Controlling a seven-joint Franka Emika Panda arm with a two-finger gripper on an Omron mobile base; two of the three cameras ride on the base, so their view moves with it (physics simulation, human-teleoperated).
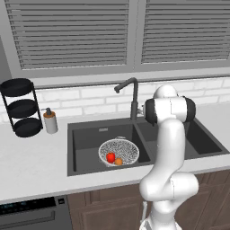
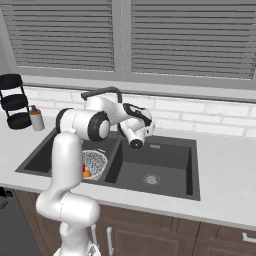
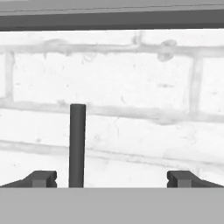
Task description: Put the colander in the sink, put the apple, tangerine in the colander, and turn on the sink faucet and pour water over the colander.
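**Jaws wide at the faucet handle, fruit already in the colander**

We see the jaws (image 3: 112,178) standing wide apart and holding nothing, their two dark fingertips (image 3: 43,178) at the lower corners of the hand view. Just ahead of them, close to the left tip, rises the slim upright handle of the sink faucet (image 3: 77,144); we cannot tell whether it touches that tip. Behind the handle runs the white brick wall (image 3: 131,100) under a dark window sill (image 3: 112,19).

Below the jaws and to their left, the colander (image 1: 119,150) sits in the left basin of the sink (image 1: 85,139), with the apple (image 1: 110,157) and the tangerine (image 1: 118,161) side by side inside it. Further left on the bench (image 1: 31,157) stand a pump bottle (image 1: 50,120) and a black three-tier rack (image 1: 20,107).
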